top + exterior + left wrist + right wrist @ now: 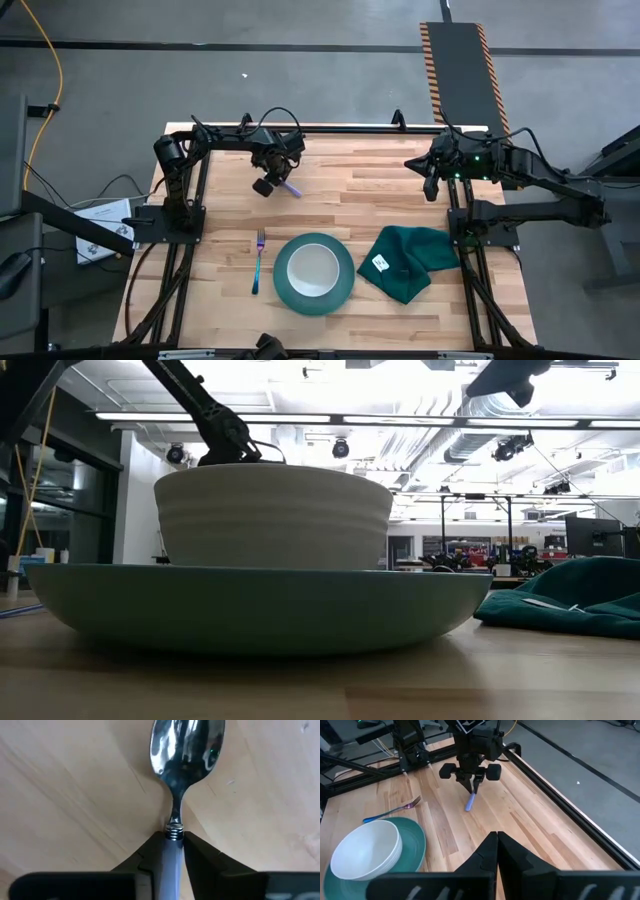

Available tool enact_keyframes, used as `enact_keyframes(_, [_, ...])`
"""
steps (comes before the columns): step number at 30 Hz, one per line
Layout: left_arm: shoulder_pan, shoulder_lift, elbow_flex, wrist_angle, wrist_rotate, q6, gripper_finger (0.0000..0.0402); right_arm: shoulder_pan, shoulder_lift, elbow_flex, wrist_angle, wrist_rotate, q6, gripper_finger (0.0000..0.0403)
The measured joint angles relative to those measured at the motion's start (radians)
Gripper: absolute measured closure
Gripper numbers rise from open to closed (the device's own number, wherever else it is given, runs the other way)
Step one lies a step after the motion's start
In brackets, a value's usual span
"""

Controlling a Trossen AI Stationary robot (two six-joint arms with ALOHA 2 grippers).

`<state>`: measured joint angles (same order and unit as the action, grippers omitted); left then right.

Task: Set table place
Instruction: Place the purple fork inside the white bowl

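My left gripper [270, 172] is over the far left part of the table [400, 190], shut on the spoon [186, 750] with the blue-purple handle [292, 188]; it also shows in the right wrist view [471, 785]. The fork [258, 262] lies flat on the table left of the teal plate [345, 285]. The white bowl [313, 268] stands in the plate. My right gripper [496, 842] is shut and empty above the table's far right part [431, 182]. My left gripper pinches the spoon's handle [170, 857] between its two fingers [149, 852], just behind the ringed neck. The fingers point down from above and lie across the handle. The metal bowl sticks out past the fingers; the handle's free end [469, 805] slants down toward the table.
A dark green cloth [410, 260] with a white tag lies crumpled right of the plate. The black frame rail [340, 128] runs along the far edge. Bare wood lies between my two grippers and along the near edge.
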<state>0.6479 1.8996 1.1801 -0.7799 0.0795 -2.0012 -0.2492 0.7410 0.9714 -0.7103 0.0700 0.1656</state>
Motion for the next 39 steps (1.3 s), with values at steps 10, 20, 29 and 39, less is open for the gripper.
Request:
enact_keyframes(10, [0.0, -0.005, 0.002, -0.001, 0.002, 0.041, 0.0371, 0.0, 0.0, 0.0, 0.004, 0.0, -0.002, 0.0402])
enact_keyframes(20, [0.0, -0.004, 0.002, 0.0, 0.003, 0.059, 0.037, 0.0, 0.0, 0.0, 0.004, -0.001, -0.002, 0.0402])
enact_keyframes(29, [0.0, 0.002, -0.001, 0.007, 0.005, 0.061, 0.0337, 0.0, 0.0, 0.0, 0.004, -0.002, 0.0, 0.0402])
enact_keyframes(39, [0.0, 0.002, -0.001, 0.011, -0.002, 0.064, 0.0326, 0.0, 0.0, 0.0, 0.004, -0.002, 0.001, 0.0402])
